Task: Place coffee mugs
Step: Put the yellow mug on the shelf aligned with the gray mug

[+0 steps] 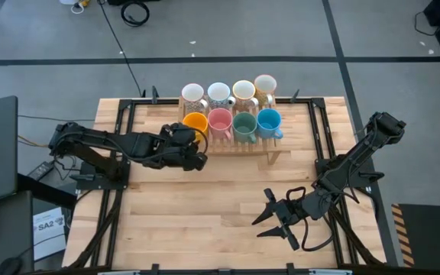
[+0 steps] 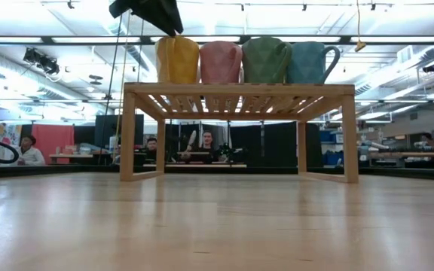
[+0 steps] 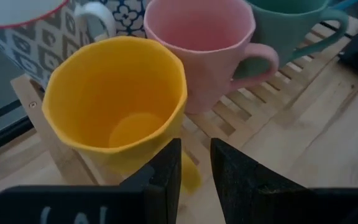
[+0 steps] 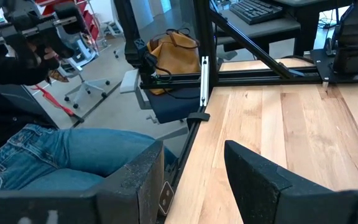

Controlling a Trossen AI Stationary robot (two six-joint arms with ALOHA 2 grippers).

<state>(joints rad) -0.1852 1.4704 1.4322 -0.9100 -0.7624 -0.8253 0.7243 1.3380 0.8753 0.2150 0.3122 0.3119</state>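
A wooden rack (image 1: 275, 150) at the table's far middle carries two rows of coffee mugs. The far row holds white and cream ones (image 1: 218, 93), one of them dark-patterned (image 3: 36, 43). The near row holds orange (image 1: 195, 122), pink (image 1: 220, 120), green (image 1: 244, 124) and blue (image 1: 269, 121). My left gripper (image 1: 196, 147) sits just near of the orange mug (image 3: 114, 93), partly open. My right gripper (image 1: 263, 215) hangs open over the near right of the table, with nothing between its fingers (image 4: 135, 180). My left gripper has the orange mug's handle (image 3: 190, 173) between its two fingers, which slant down at it from the table's near left. A slit of wood shows beside the handle. The mug stands mouth up on the rack's near left corner (image 2: 177, 62).
Black frame rails (image 1: 321, 130) run along both sides of the table. Bare tabletop (image 1: 197, 214) lies near of the rack. People (image 2: 206, 143) sit in the room beyond, and a person's jeans (image 4: 73, 149) show past the table's edge in the right wrist view.
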